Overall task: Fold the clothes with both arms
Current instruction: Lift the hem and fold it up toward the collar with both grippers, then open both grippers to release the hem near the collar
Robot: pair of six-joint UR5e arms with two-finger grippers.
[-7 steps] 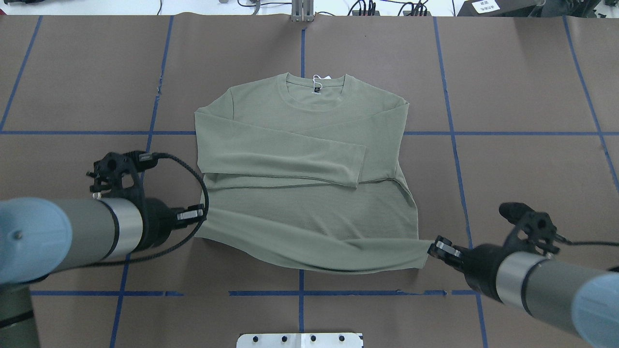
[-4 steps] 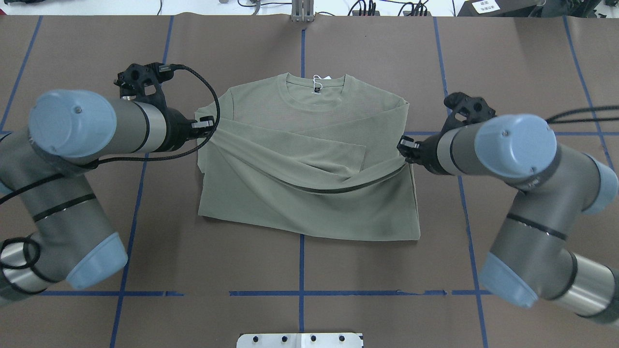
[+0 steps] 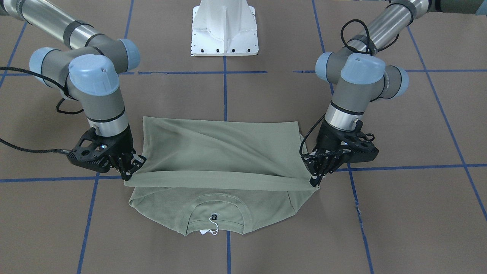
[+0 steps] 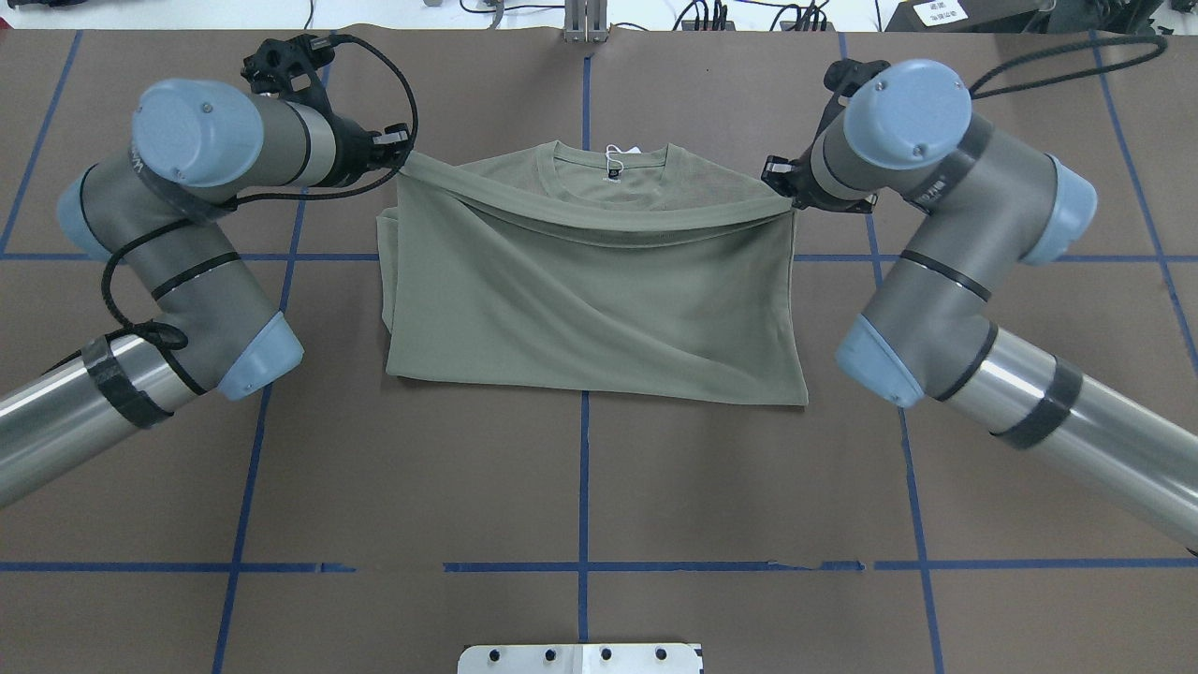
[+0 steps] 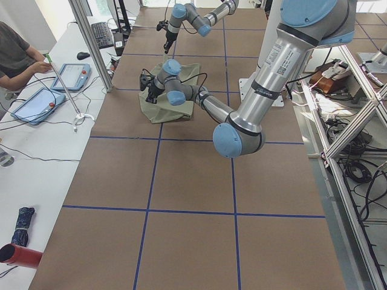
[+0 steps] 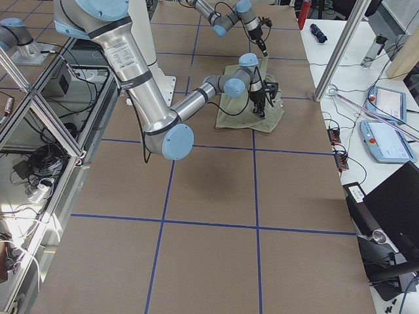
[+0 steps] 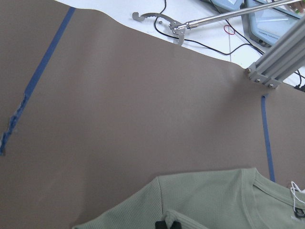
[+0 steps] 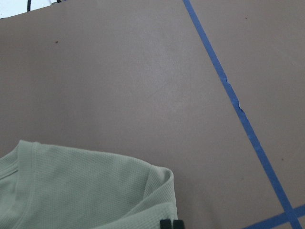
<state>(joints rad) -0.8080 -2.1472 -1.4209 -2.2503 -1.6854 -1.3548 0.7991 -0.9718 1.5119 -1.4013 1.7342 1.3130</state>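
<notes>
Nearest the base: fold edge of the green shirt [image 4: 599, 309], flat on the brown table [image 4: 421, 487], straddling a blue tape line [image 4: 582, 487]. Farther out: lower half doubled over the chest, sagging in soft diagonal creases. Next, the hem, stretched straight across and held just above the shoulders. At the hem's left corner: left gripper [image 4: 401, 161], clamped shut on the cloth. At the right corner: right gripper [image 4: 777, 180], likewise pinching fabric. Beyond the hem, uncovered: ribbed collar [image 4: 546, 168], black neck label [image 4: 613, 172], white hang tag [image 4: 622, 150], toward the table's far edge
</notes>
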